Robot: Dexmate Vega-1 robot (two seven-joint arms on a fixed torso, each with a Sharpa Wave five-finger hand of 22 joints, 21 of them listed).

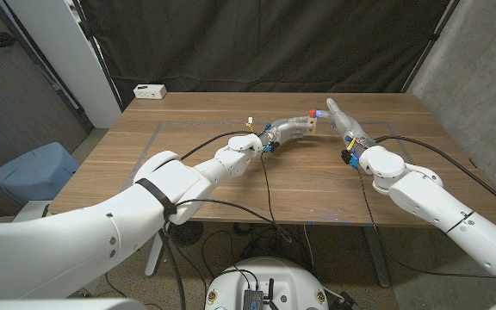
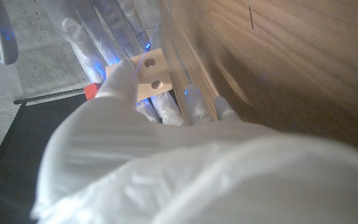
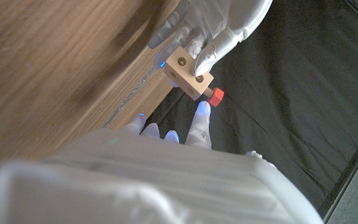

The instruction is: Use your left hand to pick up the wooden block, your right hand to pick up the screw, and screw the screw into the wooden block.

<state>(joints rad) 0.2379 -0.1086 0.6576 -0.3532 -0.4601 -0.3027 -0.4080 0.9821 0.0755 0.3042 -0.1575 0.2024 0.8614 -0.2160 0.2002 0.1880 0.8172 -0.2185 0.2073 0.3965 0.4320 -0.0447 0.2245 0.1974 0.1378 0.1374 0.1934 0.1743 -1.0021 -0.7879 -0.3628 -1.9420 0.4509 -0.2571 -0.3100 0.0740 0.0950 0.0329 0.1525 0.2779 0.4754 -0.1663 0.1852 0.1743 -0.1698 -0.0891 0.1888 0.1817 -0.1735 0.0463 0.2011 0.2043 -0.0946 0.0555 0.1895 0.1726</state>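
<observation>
Holding the wooden block [image 3: 189, 74] above the far middle part of the desk [image 1: 231, 176], the left hand [image 1: 289, 131] has its fingers [image 3: 207, 57] closed around the pale piece, and two round holes show on the face of the block in the left wrist view. The screw [image 3: 216, 95] has a red head, and it already sits in one end of the block, with its long axis going straight up out of that end. In the right wrist view one of the right hand's fingers [image 3: 200, 121] reaches up just beside the red head; I cannot tell if it really touches it. This hand holds nothing that I can see, and its fingers look stretched out and slightly apart. The right hand is the nearer one to the screw head, so I judge the coming move depends on bringing these fingers around the head, in line with its axis, to turn it further in. The screw seems only partly driven.
</observation>
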